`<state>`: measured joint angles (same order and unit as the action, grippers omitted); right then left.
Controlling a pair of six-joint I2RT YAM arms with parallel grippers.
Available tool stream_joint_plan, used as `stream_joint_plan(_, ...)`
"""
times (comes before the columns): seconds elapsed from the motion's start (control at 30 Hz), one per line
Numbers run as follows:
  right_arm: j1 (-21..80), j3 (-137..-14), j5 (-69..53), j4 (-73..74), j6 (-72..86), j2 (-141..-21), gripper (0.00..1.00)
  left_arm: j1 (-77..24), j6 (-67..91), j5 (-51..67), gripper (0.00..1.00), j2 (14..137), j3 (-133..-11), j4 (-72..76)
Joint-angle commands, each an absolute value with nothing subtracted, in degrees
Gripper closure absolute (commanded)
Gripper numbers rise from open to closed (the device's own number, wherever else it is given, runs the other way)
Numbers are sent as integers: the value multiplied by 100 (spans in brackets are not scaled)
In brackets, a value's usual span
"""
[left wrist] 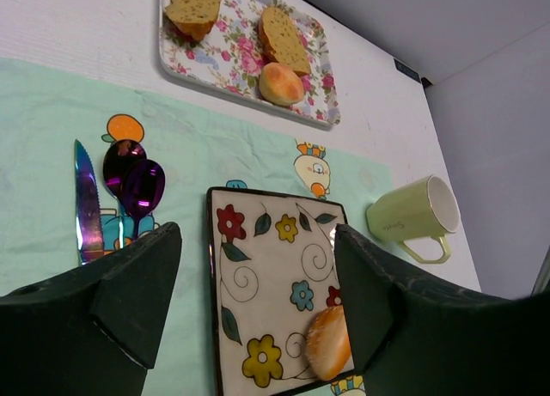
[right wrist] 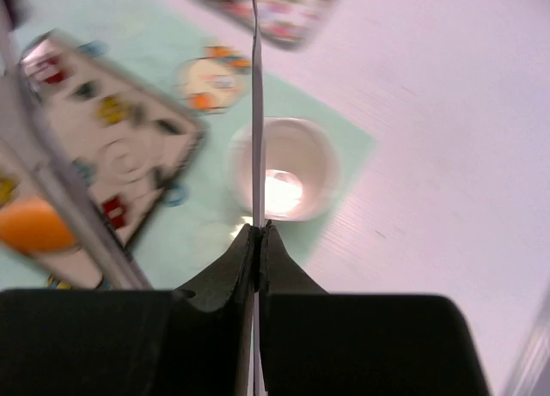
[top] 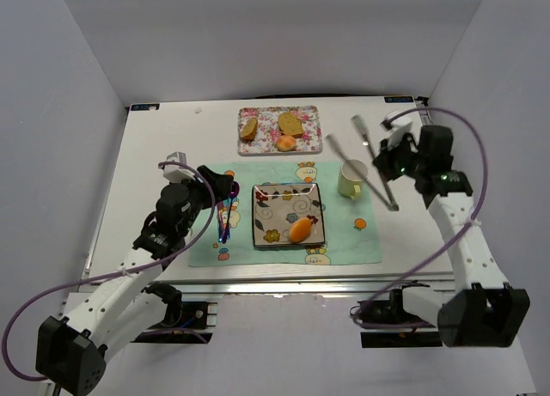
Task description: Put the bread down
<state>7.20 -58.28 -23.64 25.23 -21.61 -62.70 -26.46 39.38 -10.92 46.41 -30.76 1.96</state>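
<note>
On the front right part of a flower-patterned square plate (top: 273, 209) lies the bread (top: 300, 230), a small, smooth, orange-golden oval that neither arm touches. The plate sits in the middle of a pale green placemat (top: 344, 238) spread on a white table (top: 172, 138). The left gripper (top: 219, 183) hangs over the mat's left side with its fingers (left wrist: 137, 284) spread wide apart and nothing between them; its wrist camera looks across the plate, with the bread (left wrist: 328, 340) low in view. Left of the plate, on the mat, lie an iridescent knife (left wrist: 86, 198) and two purple spoons (left wrist: 133, 179). The right gripper (top: 384, 166), seen from overhead just right of a pale green cup (top: 351, 179), has its fingers pressed together on metal tongs (top: 340, 150), whose arms angle across the cup's side of the mat. The cup stands just right of the plate. Toward the far edge of the table, a floral tray (top: 313, 134) carries two tan-brown bread slices (top: 290, 122) and a pale-orange ball (top: 286, 143).
</note>
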Motion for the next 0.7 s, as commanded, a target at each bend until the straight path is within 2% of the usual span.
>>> stream_joint_plan(0.0,-217,-6422,-1416,2152,-749,-6932,100,-2654,3824,-827,18,4798,-3094,351)
stream_joint_plan(0.17,-834,-6733,-713,2619,-545,-8357,100,-2654,3665,-125,16,5316,-3260,413)
stream_joint_plan(0.47,-1037,-6688,-184,1749,-430,-9966,100,-2909,3508,597,14,6151,-3523,580)
stream_joint_plan(0.57,-1037,-6794,-193,1714,-509,-10265,84,-3216,3201,580,12,6441,-3752,361)
stream_joint_plan(0.63,-1037,-6785,-193,1696,-641,-10345,67,-3435,3077,554,10,6714,-3928,229)
stream_joint_plan(0.67,-1037,-6785,-202,1740,-676,-10371,64,-3489,2980,554,10,6811,-3981,211)
